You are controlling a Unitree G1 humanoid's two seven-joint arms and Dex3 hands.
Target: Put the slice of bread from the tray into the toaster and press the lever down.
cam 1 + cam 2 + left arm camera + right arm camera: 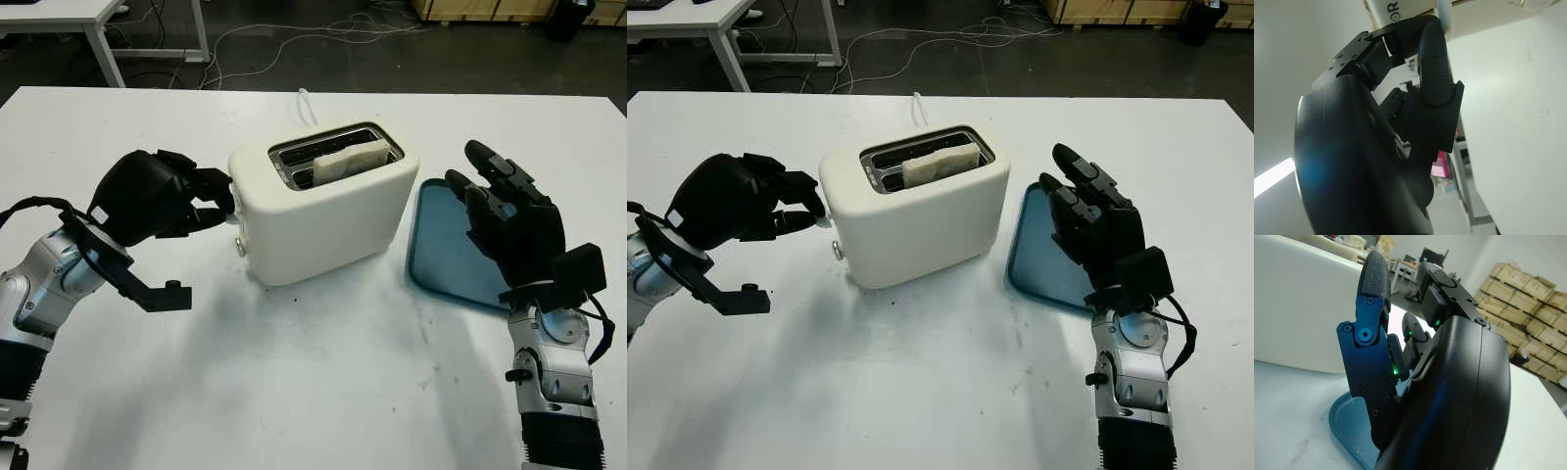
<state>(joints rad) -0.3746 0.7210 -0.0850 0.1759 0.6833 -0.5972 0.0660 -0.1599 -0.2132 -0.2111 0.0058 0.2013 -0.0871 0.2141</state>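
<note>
The left hand (196, 201) is at the toaster's (328, 211) left end, its fingers (1432, 63) curled around the white lever (1444, 19) there; the hand covers the lever in the head views, so how far down it sits cannot be told. The right hand (509, 220) is open, raised to the right of the toaster and over the blue tray (446, 250), which lies flat on the table just right of the toaster; the hand and forearm hide much of the tray's right part. The slice of bread (348, 162) stands in the toaster's front slot, its top edge showing above the slot rim, while the rear slot beside it is dark. A small round knob (241, 249) sits low on the toaster's left end, below the left hand. The toaster stands on a white table (294, 392), whose surface in front of it carries faint grey scuffs and specks. A white cord (306, 103) leaves the back of the toaster toward the table's far edge. Beyond the toaster, past that edge, lies a dark floor (323, 54) with loose cables (255, 39), the legs of another white table (98, 39) far to the left, and stacked wooden crates (1533, 298) to the right.
</note>
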